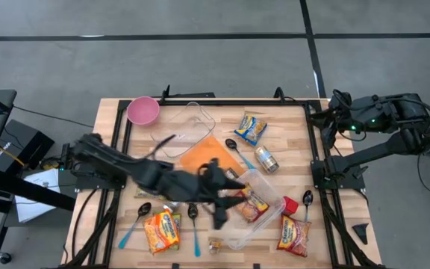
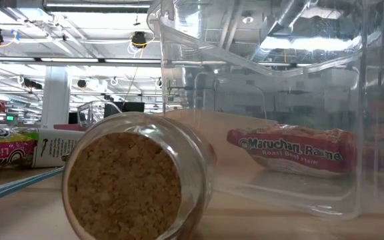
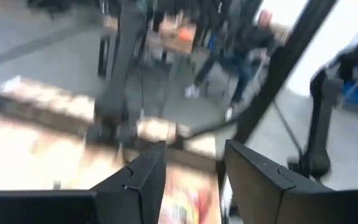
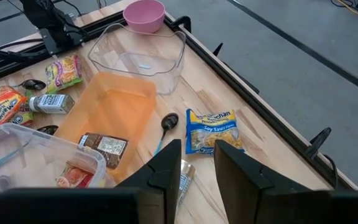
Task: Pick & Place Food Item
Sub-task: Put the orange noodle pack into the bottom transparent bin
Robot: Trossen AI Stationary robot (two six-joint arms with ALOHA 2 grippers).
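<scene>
We count two clear containers, nearer one [image 1: 256, 213] holding a "Maruchan Ramen" pack [image 2: 292, 150], left pincer [image 1: 226, 196] high above the table with fingers apart, empty, right pincer [image 4: 194, 163] apart, parked off the surface [image 1: 297, 142], one "Soy Sauce" pack [image 4: 211, 130], one pink bowl [image 1: 143, 110].

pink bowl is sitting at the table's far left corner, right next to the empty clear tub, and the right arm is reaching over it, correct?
Not quite. The pink bowl does sit at that corner beside the empty clear tub, but the right arm is not over it. The high view shows the right gripper parked at the table's right edge, far from the bowl.
</scene>
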